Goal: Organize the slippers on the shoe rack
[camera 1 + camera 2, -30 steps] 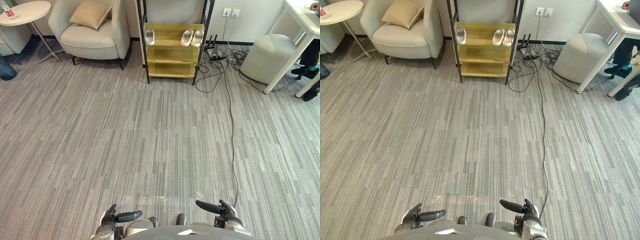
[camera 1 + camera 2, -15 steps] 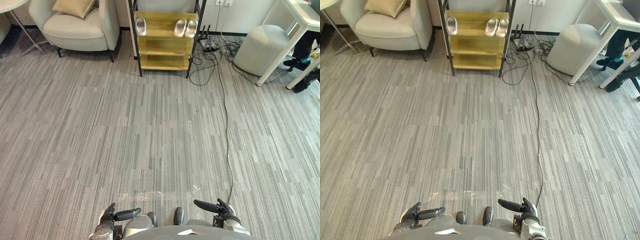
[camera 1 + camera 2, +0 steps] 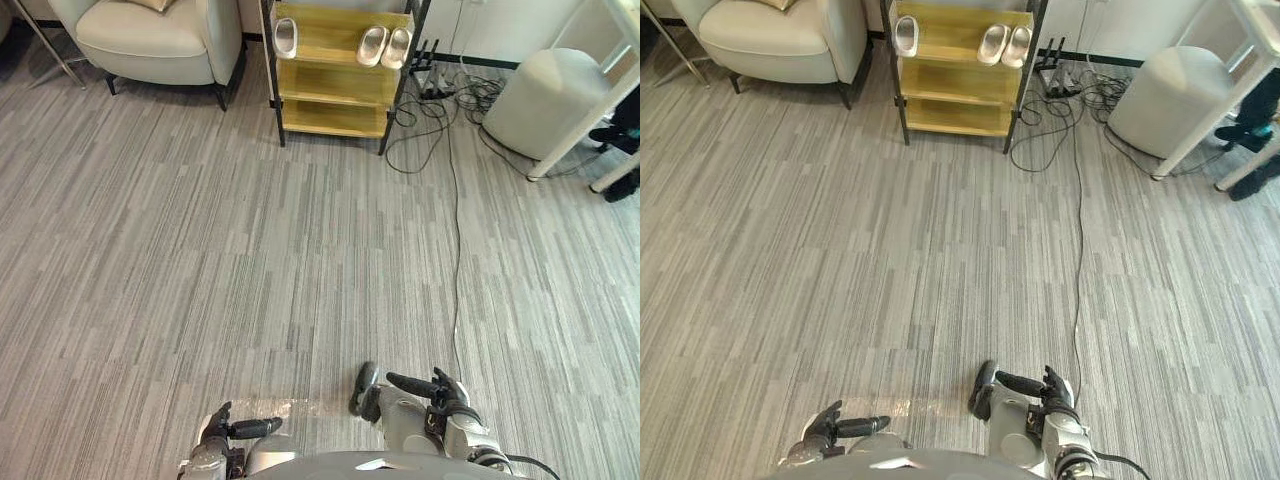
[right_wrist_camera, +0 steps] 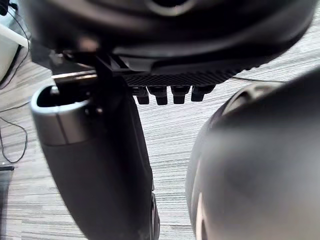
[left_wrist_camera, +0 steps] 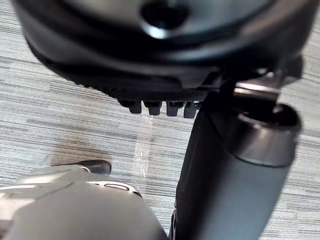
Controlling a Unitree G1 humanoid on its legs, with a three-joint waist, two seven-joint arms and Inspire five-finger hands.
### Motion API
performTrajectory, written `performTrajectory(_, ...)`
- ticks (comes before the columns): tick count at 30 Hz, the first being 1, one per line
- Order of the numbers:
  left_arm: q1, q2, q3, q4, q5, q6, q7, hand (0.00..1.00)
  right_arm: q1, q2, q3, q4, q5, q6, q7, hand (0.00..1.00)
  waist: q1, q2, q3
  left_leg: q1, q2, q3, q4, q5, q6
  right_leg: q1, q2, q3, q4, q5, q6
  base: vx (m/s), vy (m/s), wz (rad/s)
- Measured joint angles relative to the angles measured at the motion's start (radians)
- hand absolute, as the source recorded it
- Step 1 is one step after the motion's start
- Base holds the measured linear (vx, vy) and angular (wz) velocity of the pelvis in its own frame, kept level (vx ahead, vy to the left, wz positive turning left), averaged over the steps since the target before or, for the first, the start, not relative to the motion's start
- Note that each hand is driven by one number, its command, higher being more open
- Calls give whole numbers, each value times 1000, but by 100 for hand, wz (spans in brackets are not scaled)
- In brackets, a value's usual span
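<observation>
The shoe rack (image 3: 335, 82), wooden shelves in a black frame, stands against the far wall. On its highest shelf in view a single pale slipper (image 3: 285, 37) lies at the left end, and a pair of pale slippers (image 3: 372, 45) (image 3: 397, 47) lies side by side at the right end. The lower shelves look bare. My left hand (image 3: 228, 432) and right hand (image 3: 440, 392) hang low at the near edge of the view, far from the rack. Both are open with relaxed fingers (image 5: 160, 106) (image 4: 170, 93) over the carpet and hold nothing.
A beige armchair (image 3: 150, 40) stands left of the rack. A grey pouf (image 3: 550, 100) and a white desk leg (image 3: 585, 135) are to the right, with a person's shoes (image 3: 622, 185) beyond. A black cable (image 3: 458, 230) runs along the carpet from tangled wires (image 3: 440, 95) by the wall.
The whole picture has shifted as the camera moved; the rack and chair now sit higher in the view. Both hands stay low and empty.
</observation>
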Motion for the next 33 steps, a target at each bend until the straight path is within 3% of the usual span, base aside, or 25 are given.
performTrajectory(1, 0, -4, 0, -2, 1, 0, 1, 100, 0, -3, 0, 1, 0, 2, 0, 100, 0, 6, 0, -12, 11, -10, 43, 7, -6, 16, 9, -5, -8, -10, -3, 569, -328, 13)
performTrajectory(3, -3, -13, 35, -6, 1, 0, 1, 100, 7, -14, 9, 3, 1, 9, -1, 100, -1, 26, 2, -130, 66, -50, 361, 64, 27, 123, 63, -21, -109, -29, -4, 442, -239, 12)
performTrajectory(4, -6, -18, 57, -19, -8, -2, 1, 100, 16, -11, 34, 2, 3, 9, -3, 100, 2, 32, 8, -224, 109, -62, 590, 99, 48, 203, 94, -28, -180, -29, -4, 519, -266, 10)
performTrajectory(5, -8, -21, 70, -44, -15, -7, -2, 100, 23, -13, 44, 3, 3, 9, -5, 100, 12, 32, 16, -293, 145, -49, 763, 83, 50, 271, 115, -27, -227, -29, -4, 583, -272, 6)
performTrajectory(7, -20, -9, 71, -79, -15, -18, -5, 100, 19, -8, 44, 6, 4, 10, -7, 100, 23, 14, 29, -405, 165, -18, 904, 54, 51, 371, 129, -15, -304, -30, -4, 515, -167, -8)
performTrajectory(9, -34, -2, 71, -106, -20, -28, -5, 100, -4, -4, 45, 8, 11, 9, -9, 100, 36, -2, 39, -513, 151, 7, 878, 31, 55, 421, 126, 6, -353, -35, 4, 397, -19, -25)
performTrajectory(10, -57, -2, 71, -116, -24, -32, -5, 100, -20, -5, 44, 12, 25, 10, -12, 100, 50, -10, 52, -587, 123, 21, 779, 16, 61, 453, 114, 18, -370, -45, 22, 394, 91, -32)
performTrajectory(11, -68, 2, 71, -137, -24, -32, -6, 100, -25, -1, 40, 12, 40, 10, -19, 100, 65, -22, 64, -623, 53, 23, 557, 23, 60, 484, 76, 22, -368, -65, 51, 397, 123, -25)
performTrajectory(12, -71, 2, 71, -141, -24, -31, -7, 100, -25, -4, 40, 12, 40, 9, -23, 100, 68, -34, 70, -631, 28, 23, 477, 36, 56, 493, 63, 24, -367, -77, 62, 434, 192, -17)
performTrajectory(13, -74, 1, 71, -144, -24, -32, -7, 100, -24, -5, 40, 12, 40, 9, -27, 100, 71, -42, 76, -637, 0, 19, 350, 77, 51, 511, 47, 28, -367, -95, 81, 377, 192, -17)
performTrajectory(14, -73, -6, 71, -143, -25, -31, -8, 100, -16, -6, 41, 13, 40, 9, -30, 100, 81, -26, 67, -625, -27, 2, 196, 261, 49, 540, 40, 39, -367, -127, 115, 518, 249, -25)
performTrajectory(15, -71, -10, 71, -142, -25, -31, -8, 100, -14, 0, 43, 16, 40, 9, -31, 100, 93, -35, 65, -609, -42, 3, 178, 326, 95, 552, 36, 56, -369, -136, 118, 547, 215, -9)
performTrajectory(16, -85, 10, 72, -143, -23, -32, -6, 100, -15, 27, 49, 19, 40, 9, -28, 100, 91, -88, 55, -618, -82, 13, 193, 284, 132, 547, -2, 69, -369, -134, 107, 663, 231, 13)
performTrajectory(17, -96, 22, 81, -134, -24, -25, -4, 100, -17, 38, 49, 19, 40, 9, -27, 100, 93, -100, 57, -634, -93, 10, 260, 243, 152, 556, -19, 87, -346, -121, 128, 652, 215, 32)
performTrajectory(19, -92, 18, 102, -125, -30, -20, -2, 100, -16, 47, 49, 20, 40, 9, -27, 100, 97, -103, 58, -625, -88, 16, 360, 184, 174, 552, -39, 116, -229, -108, 151, 499, 195, 11)
performTrajectory(20, -82, 15, 103, -117, -34, -18, 2, 100, -16, 53, 50, 21, 40, 7, -26, 100, 102, -100, 52, -572, -77, 20, 366, 113, 172, 506, -61, 149, -46, -89, 193, 449, 205, -11)
performTrajectory(21, -82, 20, 97, -106, -33, -8, 1, 100, -16, 59, 57, 15, 40, -1, -23, 100, 100, -100, 53, -516, -77, 18, 352, 66, 171, 407, -97, 185, 211, -39, 283, 441, 197, -10)
performTrajectory(22, -83, 20, 94, -101, -33, -4, 1, 100, -15, 60, 63, 12, 40, -2, -22, 100, 95, -100, 52, -496, -79, 15, 346, 54, 174, 358, -107, 201, 332, -31, 297, 416, 139, 9)
performTrajectory(23, -81, 25, 76, -88, -33, 2, 2, 100, -15, 60, 64, 10, 40, -2, -18, 100, 84, -99, 53, -438, -83, 7, 323, 36, 179, 260, -120, 207, 540, -43, 276, 394, 79, 18)
performTrajectory(24, -67, 24, 71, -89, -33, 3, 3, 100, -13, 59, 67, -1, 38, -9, -16, 100, 71, -89, 59, -368, -87, 0, 275, 31, 180, 185, -118, 198, 619, -73, 225, 399, 56, 20)
performTrajectory(26, -57, 22, 72, -88, -33, 3, 4, 100, -16, 53, 69, -22, 38, -20, -13, 100, 59, -87, 60, -285, -89, -8, 206, 32, 178, 112, -109, 149, 578, -108, 167, 389, 16, 19)
performTrajectory(28, -56, 20, 71, -88, -33, 3, 5, 100, -17, 50, 69, -29, 38, -25, -12, 100, 56, -83, 61, -218, -89, -25, 157, 29, 174, 55, -86, 112, 430, -128, 136, 375, -31, 32)
performTrajectory(30, -61, 11, 69, -88, -33, 3, 6, 100, -19, 47, 66, -39, 40, -30, -9, 100, 31, -75, 62, -160, -84, -71, 114, 18, 154, 14, -45, 105, 123, -112, 142, 420, -108, 73)
performTrajectory(32, -59, 5, 71, -82, -33, 2, 6, 100, -14, 46, 39, -36, 38, -21, -8, 100, 22, -80, 60, -84, -83, -111, 82, -19, 108, 5, -28, 128, -155, 15, 143, 583, -213, 70)
performTrajectory(33, -59, 5, 71, -82, -33, 2, 6, 100, -14, 46, 39, -36, 38, -21, -8, 100, 22, -80, 59, -82, -83, -111, 82, -20, 107, 5, -27, 129, -155, 17, 142, 713, -310, 69)
